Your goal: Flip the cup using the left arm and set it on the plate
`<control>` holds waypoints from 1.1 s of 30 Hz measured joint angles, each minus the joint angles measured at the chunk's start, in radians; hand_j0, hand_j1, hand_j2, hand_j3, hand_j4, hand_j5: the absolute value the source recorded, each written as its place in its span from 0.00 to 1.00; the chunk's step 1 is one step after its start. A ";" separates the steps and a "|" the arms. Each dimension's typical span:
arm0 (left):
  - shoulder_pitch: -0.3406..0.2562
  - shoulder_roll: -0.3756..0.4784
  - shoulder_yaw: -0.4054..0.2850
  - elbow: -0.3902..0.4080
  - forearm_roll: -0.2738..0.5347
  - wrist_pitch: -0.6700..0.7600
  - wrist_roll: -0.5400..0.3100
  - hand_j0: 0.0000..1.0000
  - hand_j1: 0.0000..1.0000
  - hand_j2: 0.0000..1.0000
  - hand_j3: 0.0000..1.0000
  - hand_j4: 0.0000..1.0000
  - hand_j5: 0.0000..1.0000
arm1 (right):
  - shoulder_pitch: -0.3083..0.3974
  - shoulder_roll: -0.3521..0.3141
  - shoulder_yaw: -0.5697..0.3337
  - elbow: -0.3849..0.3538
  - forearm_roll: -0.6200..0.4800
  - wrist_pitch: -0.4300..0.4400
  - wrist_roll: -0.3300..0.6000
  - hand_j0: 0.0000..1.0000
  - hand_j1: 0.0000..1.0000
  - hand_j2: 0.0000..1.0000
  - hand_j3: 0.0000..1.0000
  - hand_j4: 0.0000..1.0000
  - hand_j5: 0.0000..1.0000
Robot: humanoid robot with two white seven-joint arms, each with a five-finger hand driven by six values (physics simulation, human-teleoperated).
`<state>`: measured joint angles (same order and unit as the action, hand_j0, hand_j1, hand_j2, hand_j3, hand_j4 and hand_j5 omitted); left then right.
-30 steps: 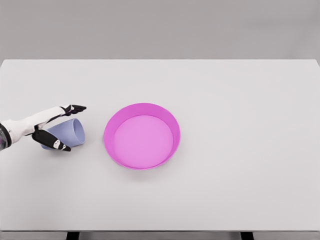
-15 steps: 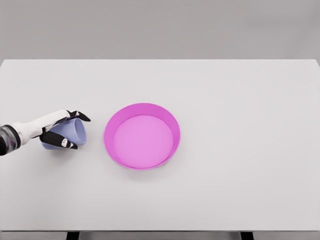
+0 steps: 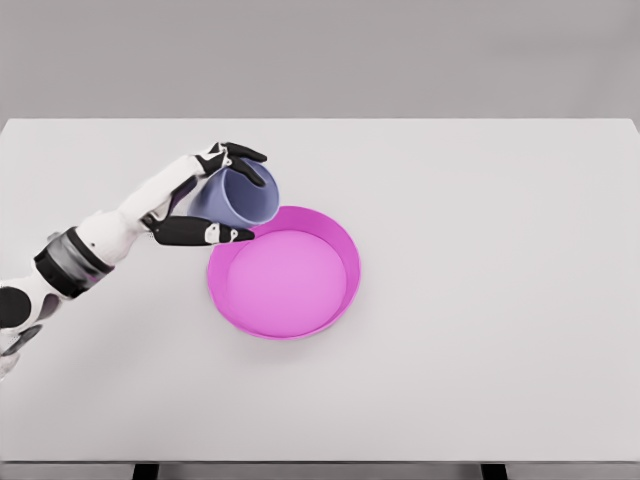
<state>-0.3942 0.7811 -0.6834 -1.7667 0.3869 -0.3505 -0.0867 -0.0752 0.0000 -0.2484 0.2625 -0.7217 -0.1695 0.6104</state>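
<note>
At plate's upper-left rim, head view: left hand (image 3: 205,195) wraps the lilac cup (image 3: 240,195), thumb below, fingers over the top.
Cup position: lifted, overlapping the pink plate (image 3: 340,300) rim.
Cup axis: tilted, mouth facing down-right toward plate centre.
Judged need: roll further upright, shift right, lower.
Right hand: unseen.

White table (image 3: 500,380), plain grey wall (image 3: 320,55).
</note>
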 measured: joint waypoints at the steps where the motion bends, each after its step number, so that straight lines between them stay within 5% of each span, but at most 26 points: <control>1: 0.000 -0.028 -0.005 0.000 0.010 -0.010 0.001 0.48 0.48 0.48 0.48 0.48 0.48 | 0.000 0.000 0.000 0.000 0.000 0.000 0.000 1.00 1.00 1.00 1.00 1.00 1.00; 7: 0.014 -0.159 -0.021 0.001 0.113 -0.034 0.003 0.47 0.47 0.47 0.47 0.47 0.47 | 0.000 0.000 0.000 0.000 0.000 0.000 0.000 1.00 1.00 1.00 1.00 1.00 1.00; 10: 0.066 -0.214 -0.015 0.003 0.184 -0.048 0.006 0.45 0.45 0.45 0.45 0.45 0.45 | 0.000 0.000 0.000 0.000 0.000 0.000 0.000 1.00 1.00 1.00 1.00 1.00 1.00; 13: 0.104 -0.251 -0.009 0.004 0.221 -0.053 0.085 0.45 0.45 0.45 0.45 0.45 0.45 | 0.000 0.000 0.000 0.000 0.000 0.000 0.000 1.00 1.00 1.00 1.00 1.00 1.00; 22: 0.167 -0.305 -0.016 0.049 0.237 -0.236 0.161 0.41 0.41 0.41 0.41 0.41 0.41 | 0.000 0.000 0.000 0.000 0.000 0.000 0.000 1.00 1.00 1.00 1.00 1.00 1.00; 33: 0.173 -0.335 -0.090 0.175 0.235 -0.236 0.170 0.43 0.43 0.43 0.43 0.43 0.43 | 0.000 0.000 0.000 0.000 0.000 0.001 0.000 1.00 1.00 1.00 1.00 1.00 1.00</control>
<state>-0.2209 0.4461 -0.7731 -1.5920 0.6216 -0.5867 0.0836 -0.0752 0.0000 -0.2485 0.2625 -0.7220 -0.1688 0.6104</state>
